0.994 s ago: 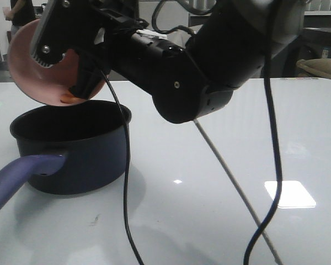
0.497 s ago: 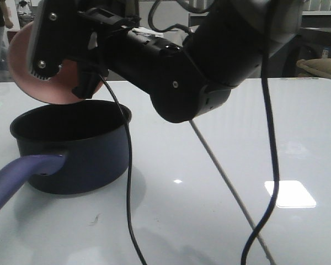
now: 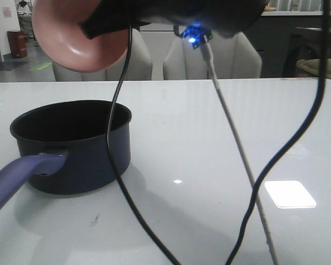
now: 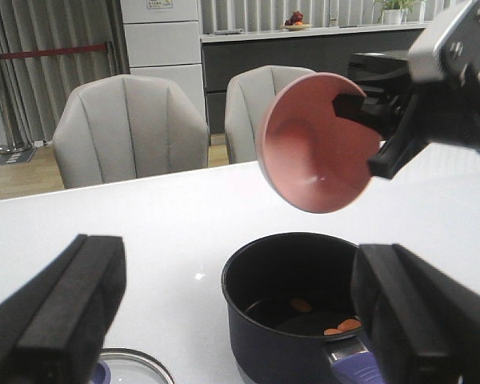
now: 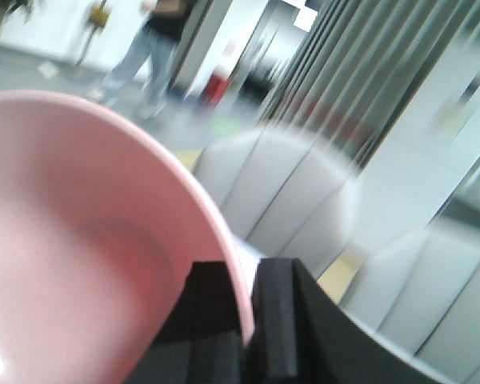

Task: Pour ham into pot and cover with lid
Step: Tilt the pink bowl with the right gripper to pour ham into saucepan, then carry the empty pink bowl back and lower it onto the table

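Three ham pieces [image 4: 328, 320] lay in the pot [image 4: 284, 320]. Right tool [image 5: 244, 320] pinched the tipped pink bowl's [image 4: 320, 144] rim. Left tool [image 4: 240, 320] gaped wide, empty.

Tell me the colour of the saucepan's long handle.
Purple-blue long handle, clearest in the front view.

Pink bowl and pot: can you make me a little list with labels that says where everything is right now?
pink bowl: tipped on its side, held up above the pot, looks empty
right end effector: pinching the bowl's rim
pot: standing on the white table, no lid on it
ham: a few orange pieces lying in the bottom of the pot
lid: flat on the table beside the pot, only partly in the left wrist view
left end effector: open, holding nothing
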`<state>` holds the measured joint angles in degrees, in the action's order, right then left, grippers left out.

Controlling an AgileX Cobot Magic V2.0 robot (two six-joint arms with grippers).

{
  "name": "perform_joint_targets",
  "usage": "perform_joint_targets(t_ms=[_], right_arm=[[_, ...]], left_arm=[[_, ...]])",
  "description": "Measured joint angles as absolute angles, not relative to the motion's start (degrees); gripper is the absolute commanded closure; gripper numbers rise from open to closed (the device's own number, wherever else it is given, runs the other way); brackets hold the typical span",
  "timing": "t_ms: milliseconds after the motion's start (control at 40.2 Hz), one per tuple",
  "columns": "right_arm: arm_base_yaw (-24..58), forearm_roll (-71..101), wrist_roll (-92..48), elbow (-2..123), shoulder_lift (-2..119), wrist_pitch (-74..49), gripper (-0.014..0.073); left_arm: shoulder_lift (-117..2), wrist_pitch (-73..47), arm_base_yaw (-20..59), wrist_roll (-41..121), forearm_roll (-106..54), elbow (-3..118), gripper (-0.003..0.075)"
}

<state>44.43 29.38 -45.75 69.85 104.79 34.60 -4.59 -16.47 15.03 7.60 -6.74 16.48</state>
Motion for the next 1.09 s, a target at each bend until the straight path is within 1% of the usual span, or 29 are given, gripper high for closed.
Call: perform_joint_targets(t_ms=[199, 423, 497, 671, 796, 970, 1094], right_arm=[[40.0, 38.2, -45.3, 69.9, 96.5, 9.3, 0.0456], [30.0, 42.5, -45.2, 69.9, 91.7, -15.3, 0.0456], [26.4, 42.5, -45.0, 69.9, 91.3, -20.6, 0.0456], [17.8, 39.8, -41.9, 69.9, 91.2, -28.2, 0.0456], [13.5, 34.0, -34.8, 69.9, 91.3, -31.5, 0.0456], [11.3, 22.1, -23.5, 69.9, 93.6, -35.9, 0.0456], [10.9, 17.4, -17.5, 69.9, 96.3, -37.7, 0.0456]], left_arm=[[-4.6, -16.5, 15.0, 7.6, -6.7, 16.5, 0.0115], [-4.6, -16.5, 15.0, 7.6, -6.7, 16.5, 0.0115], [-4.6, -16.5, 15.0, 7.6, -6.7, 16.5, 0.0115], [-4.6, -16.5, 15.0, 7.6, -6.7, 16.5, 0.0115], [-4.6, -16.5, 15.0, 7.6, -6.7, 16.5, 0.0115], [-4.6, -16.5, 15.0, 7.6, -6.7, 16.5, 0.0115], [-4.6, -16.5, 15.0, 7.6, -6.7, 16.5, 0.0115]])
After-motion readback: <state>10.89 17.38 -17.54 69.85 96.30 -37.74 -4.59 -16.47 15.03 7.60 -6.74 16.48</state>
